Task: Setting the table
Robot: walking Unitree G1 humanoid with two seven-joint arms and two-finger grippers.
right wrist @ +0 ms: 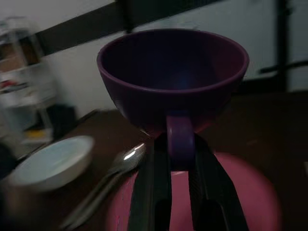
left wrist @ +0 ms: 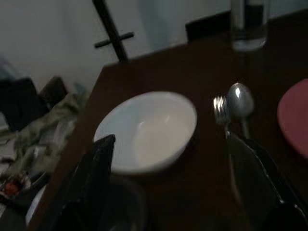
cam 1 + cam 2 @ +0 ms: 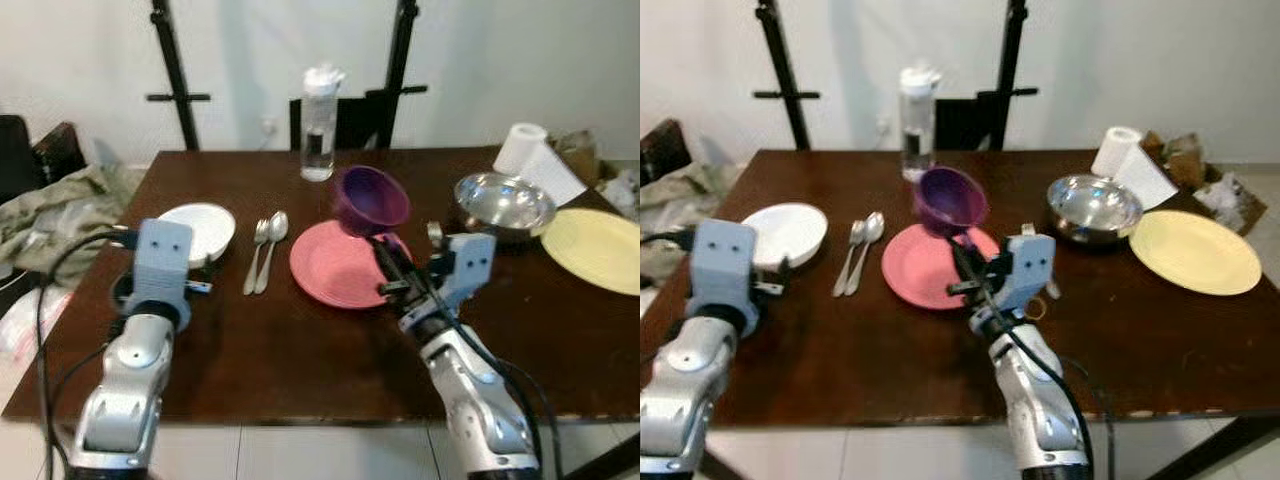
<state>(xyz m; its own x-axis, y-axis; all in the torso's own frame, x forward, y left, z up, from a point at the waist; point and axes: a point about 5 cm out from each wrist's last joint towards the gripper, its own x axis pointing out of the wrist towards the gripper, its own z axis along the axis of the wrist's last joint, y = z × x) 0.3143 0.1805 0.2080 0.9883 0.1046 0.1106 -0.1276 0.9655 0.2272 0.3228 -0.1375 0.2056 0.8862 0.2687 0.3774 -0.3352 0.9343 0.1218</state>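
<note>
My right gripper (image 1: 180,159) is shut on the handle of a purple cup (image 3: 369,199), holding it tilted in the air over the far edge of a pink plate (image 3: 340,265). A fork and a spoon (image 3: 266,240) lie side by side left of the plate. Further left sits a white bowl (image 3: 201,228). My left gripper (image 2: 168,168) stands open just in front of that bowl (image 2: 149,127), with nothing between its fingers (image 2: 94,166).
On the dark wooden table (image 3: 300,350) a clear water bottle (image 3: 319,125) stands at the back. A steel bowl (image 3: 503,203), a paper roll (image 3: 522,148) and a yellow plate (image 3: 598,248) are at the right. Clothes (image 3: 50,215) lie left of the table.
</note>
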